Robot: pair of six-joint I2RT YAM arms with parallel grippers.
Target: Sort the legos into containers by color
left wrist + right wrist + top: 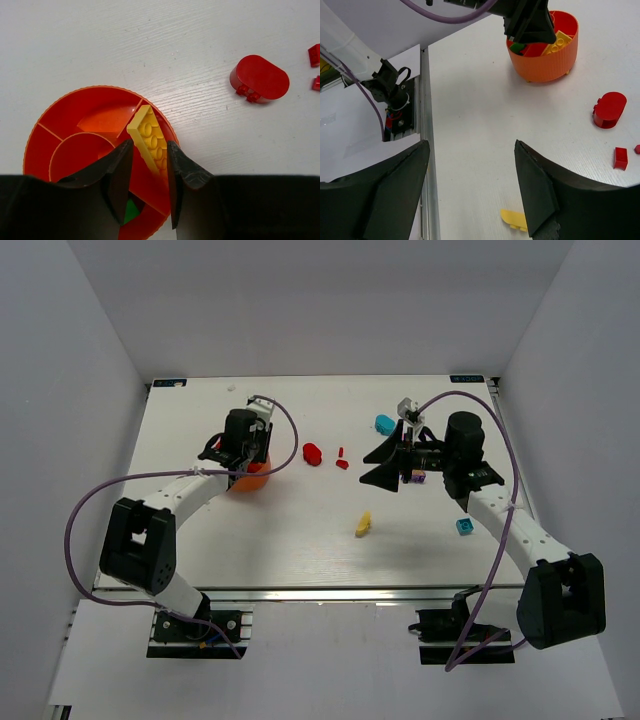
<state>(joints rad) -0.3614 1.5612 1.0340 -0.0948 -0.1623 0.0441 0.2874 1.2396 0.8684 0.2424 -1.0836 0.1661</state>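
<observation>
The orange-red bowl (250, 480) (50, 150) (545, 62) stands at the left of the table. My left gripper (250, 455) (150, 144) hangs over it, its jaws a little apart. A flat yellow lego (145, 127) lies tilted between them, leaning on the bowl's rim. A green lego (131, 211) lies deeper in the bowl. My right gripper (378, 465) (471, 145) stands wide open above the bare table at the right, holding nothing. Loose legos on the table: a rounded red one (312, 453) (260, 78), small red ones (342, 460) and a yellow one (363, 525) (514, 220).
A cyan lego (384, 424) lies behind the right gripper, a purple one (418, 477) under the right arm and a blue one (464, 526) beside it. White walls close the table's left, right and far sides. A purple cable loops off each arm.
</observation>
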